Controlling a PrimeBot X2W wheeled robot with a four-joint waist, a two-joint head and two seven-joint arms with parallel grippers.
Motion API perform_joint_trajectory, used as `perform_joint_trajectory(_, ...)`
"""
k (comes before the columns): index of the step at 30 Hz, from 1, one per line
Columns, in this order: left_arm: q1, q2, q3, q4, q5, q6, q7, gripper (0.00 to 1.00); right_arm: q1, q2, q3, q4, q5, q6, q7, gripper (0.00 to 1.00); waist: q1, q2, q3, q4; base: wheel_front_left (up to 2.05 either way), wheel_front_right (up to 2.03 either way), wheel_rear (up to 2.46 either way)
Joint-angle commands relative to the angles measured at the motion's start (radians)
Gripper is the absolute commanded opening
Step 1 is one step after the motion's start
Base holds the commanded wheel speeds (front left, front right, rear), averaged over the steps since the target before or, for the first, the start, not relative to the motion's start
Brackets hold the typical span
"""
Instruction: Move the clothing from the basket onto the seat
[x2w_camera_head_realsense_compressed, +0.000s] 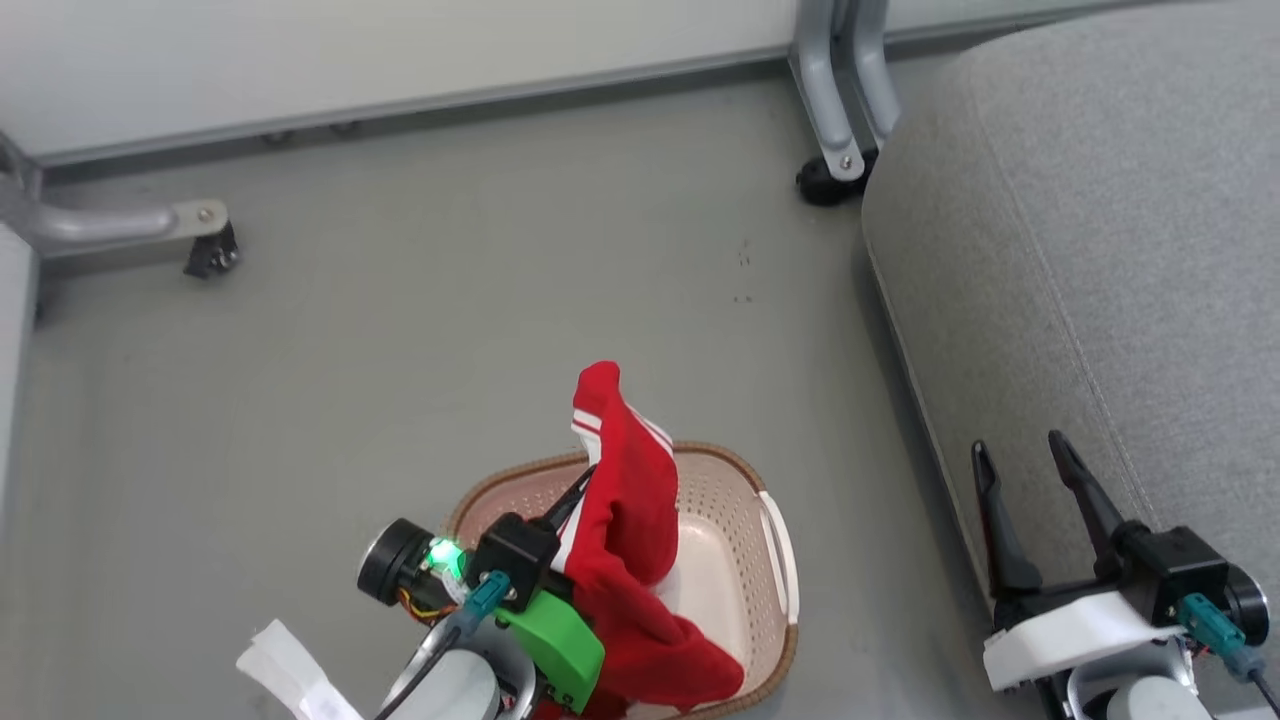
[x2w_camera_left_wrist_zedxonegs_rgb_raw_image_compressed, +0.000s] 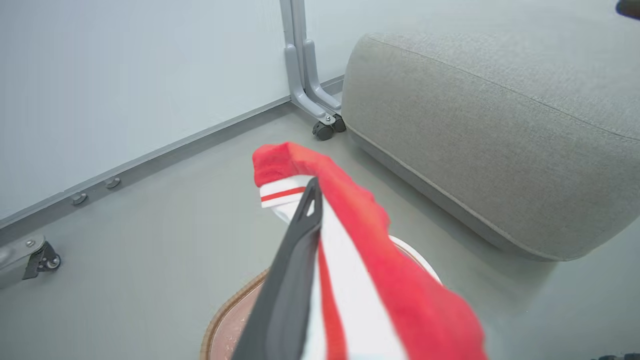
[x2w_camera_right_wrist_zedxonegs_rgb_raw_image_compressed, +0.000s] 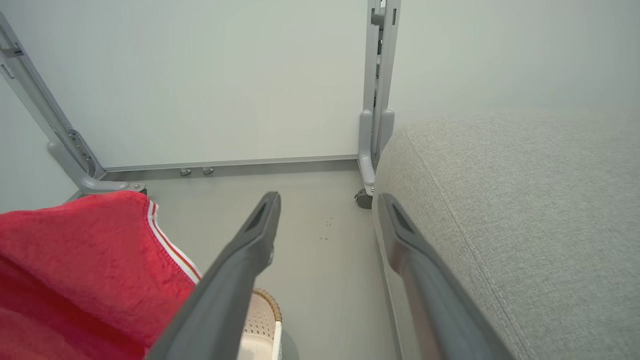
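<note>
A red garment with white stripes, the clothing (x2w_camera_head_realsense_compressed: 625, 520), hangs over the cream basket (x2w_camera_head_realsense_compressed: 775, 560) with its lower end trailing inside. My left gripper (x2w_camera_head_realsense_compressed: 590, 480) is shut on the clothing (x2w_camera_left_wrist_zedxonegs_rgb_raw_image_compressed: 350, 225), and one dark finger (x2w_camera_left_wrist_zedxonegs_rgb_raw_image_compressed: 295, 260) shows against the fabric in the left wrist view. The large grey seat (x2w_camera_head_realsense_compressed: 1100, 250) lies to the right of the basket. My right gripper (x2w_camera_head_realsense_compressed: 1020, 455) stands open at the seat's (x2w_camera_right_wrist_zedxonegs_rgb_raw_image_compressed: 525, 210) near edge, with nothing between its fingers. The clothing (x2w_camera_right_wrist_zedxonegs_rgb_raw_image_compressed: 75, 260) shows at the lower left of the right wrist view, above the basket (x2w_camera_right_wrist_zedxonegs_rgb_raw_image_compressed: 262, 325).
Grey metal frame legs on castors stand at the far wall, one (x2w_camera_head_realsense_compressed: 835, 100) beside the seat's corner and one (x2w_camera_head_realsense_compressed: 130, 230) at the left. A white strip is stuck to my left arm. Open grey floor (x2w_camera_head_realsense_compressed: 500, 300) lies ahead of the basket.
</note>
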Motion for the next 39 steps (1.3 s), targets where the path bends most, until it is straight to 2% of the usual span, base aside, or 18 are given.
perform_joint_trajectory(1, 0.035, -0.004, 0.017, -0.015, 0.014, -0.005, -0.001, 0.00, 0.033, -0.004, 0.003, 0.003, -0.008, -0.001, -0.004, 1.00, 0.0001, 0.0000, -0.173, 0.053, 0.00, 0.00, 0.00)
perform_joint_trajectory(12, 0.092, -0.023, 0.131, -0.062, 0.070, -0.041, -0.001, 0.00, 0.119, -0.005, 0.059, 0.012, 0.005, -0.001, -0.004, 1.00, 0.0001, 0.0000, -0.270, 0.052, 0.00, 0.00, 0.00)
perform_joint_trajectory(19, 0.051, -0.038, 0.152, -0.063, 0.107, -0.071, -0.001, 0.00, 0.145, -0.019, 0.105, 0.016, 0.027, -0.001, -0.004, 1.00, 0.0001, 0.0000, -0.288, 0.055, 0.00, 0.00, 0.00)
perform_joint_trajectory(29, -0.088, -0.079, 0.108, -0.065, 0.138, -0.105, -0.001, 0.00, 0.087, -0.074, 0.293, 0.024, 0.062, -0.001, -0.004, 1.00, 0.0001, 0.0000, -0.268, 0.057, 0.00, 0.00, 0.00)
perform_joint_trajectory(39, -0.231, -0.103, 0.017, -0.046, 0.086, -0.117, -0.001, 0.00, -0.043, -0.110, 0.464, 0.065, 0.105, -0.001, -0.004, 1.00, 0.0001, 0.0000, -0.231, 0.051, 0.00, 0.00, 0.00)
